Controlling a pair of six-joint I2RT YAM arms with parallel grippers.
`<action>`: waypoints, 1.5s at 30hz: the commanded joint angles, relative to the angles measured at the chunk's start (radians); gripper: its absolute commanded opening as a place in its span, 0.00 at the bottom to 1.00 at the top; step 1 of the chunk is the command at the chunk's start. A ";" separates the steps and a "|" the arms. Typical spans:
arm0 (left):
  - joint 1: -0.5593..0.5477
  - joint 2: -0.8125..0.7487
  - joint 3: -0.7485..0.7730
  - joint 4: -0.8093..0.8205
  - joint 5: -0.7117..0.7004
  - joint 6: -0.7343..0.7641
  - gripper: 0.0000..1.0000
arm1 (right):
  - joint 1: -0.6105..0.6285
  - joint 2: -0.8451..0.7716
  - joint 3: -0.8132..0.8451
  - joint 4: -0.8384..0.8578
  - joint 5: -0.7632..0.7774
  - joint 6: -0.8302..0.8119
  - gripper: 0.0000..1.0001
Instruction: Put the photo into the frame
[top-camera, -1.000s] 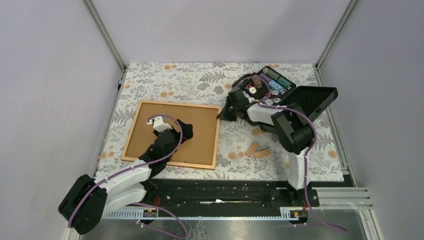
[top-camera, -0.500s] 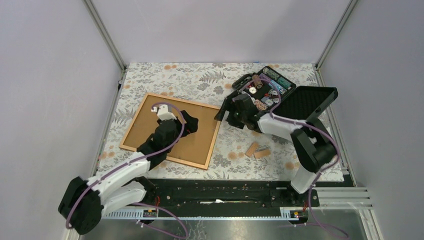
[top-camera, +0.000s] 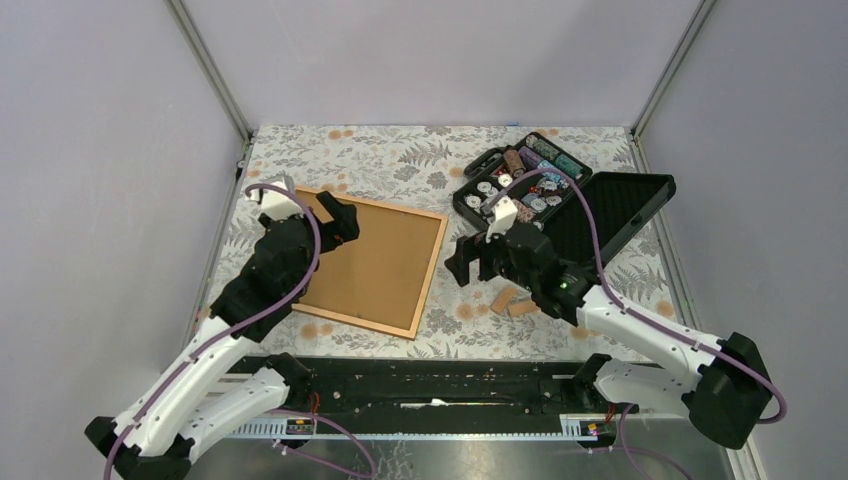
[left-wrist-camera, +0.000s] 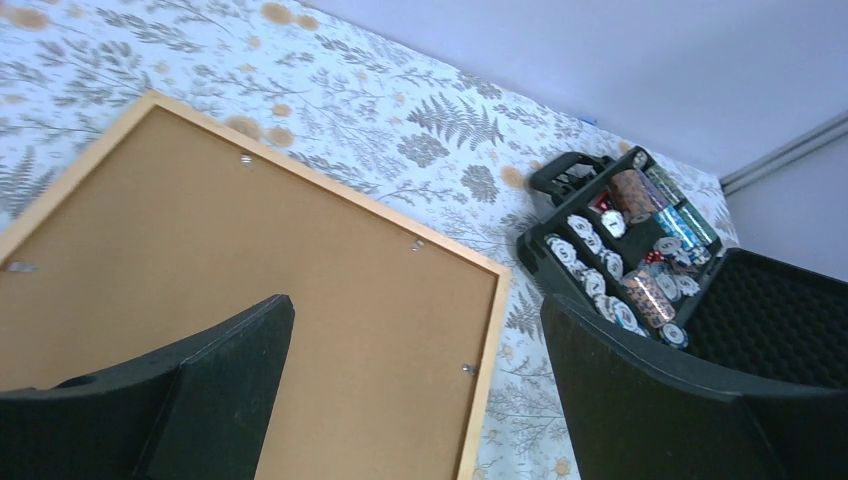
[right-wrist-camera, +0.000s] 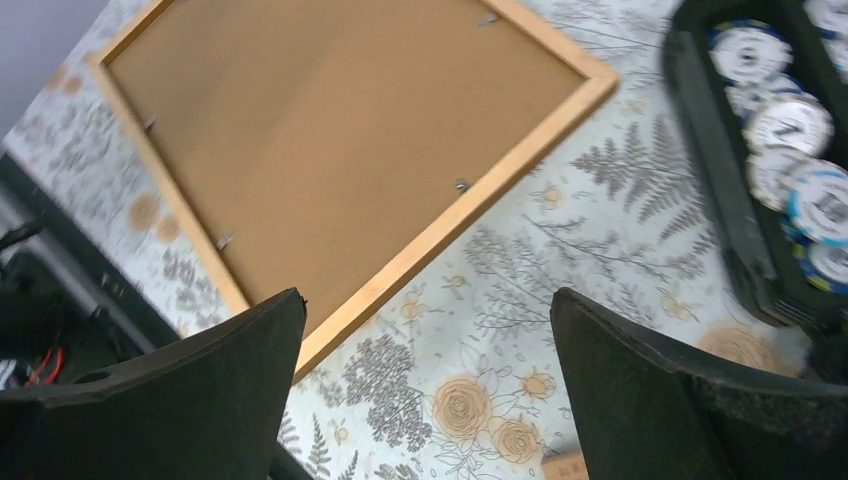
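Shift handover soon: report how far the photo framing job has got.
Done: backing board sits inside the frame, lying back up. In hand: nothing; left end effector and right end effector are open, empty. Left: photo not visible; check it is inside.

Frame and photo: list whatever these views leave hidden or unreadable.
- Photo: seen in no view; the backing board covers the frame's inside, hiding anything beneath.
- Frame's left side, top view: behind the left arm.
- Chips, right wrist view: blurred, cut by the edge, markings unreadable.
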 joint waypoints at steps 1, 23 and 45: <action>0.005 -0.045 0.093 -0.141 -0.084 0.048 0.99 | 0.036 0.000 -0.035 0.123 -0.209 -0.142 1.00; 0.005 -0.003 0.043 -0.188 0.018 0.035 0.99 | 0.403 0.659 -0.024 0.785 -0.242 -0.530 0.75; 0.006 -0.031 0.023 -0.220 -0.064 -0.034 0.99 | 0.430 0.749 -0.005 0.795 -0.042 -0.478 0.29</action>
